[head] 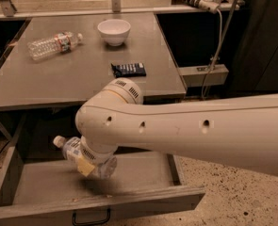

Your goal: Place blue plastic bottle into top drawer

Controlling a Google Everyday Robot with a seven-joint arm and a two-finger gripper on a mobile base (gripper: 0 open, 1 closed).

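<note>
Blue plastic bottle: lower left of the frame, lying near-horizontal in the air over the top drawer, white cap pointing left. Its pale wrap gives you no legible words.

Gripper: tucked under the wrist and mostly hidden by the arm. One tan finger pad crosses the bottle's body, so read it as clamped on the bottle. A shadow lies on the drawer floor beneath, and the bottle is clear of that floor.

Drawer: pulled out along the bottom edge of the frame, black handle on its front panel.

Arm: a thick cream link enters from the right edge and runs left across mid-frame. It bends down at a vented joint to the wrist, above the drawer's left half.

Table, upper left:
- Clear ribbed bottle on its side, red label, print too small for you to read.
- White bowl near it, to the right.
- Dark flat packet below the bowl, with rows of pale marks that are unreadable.
</note>
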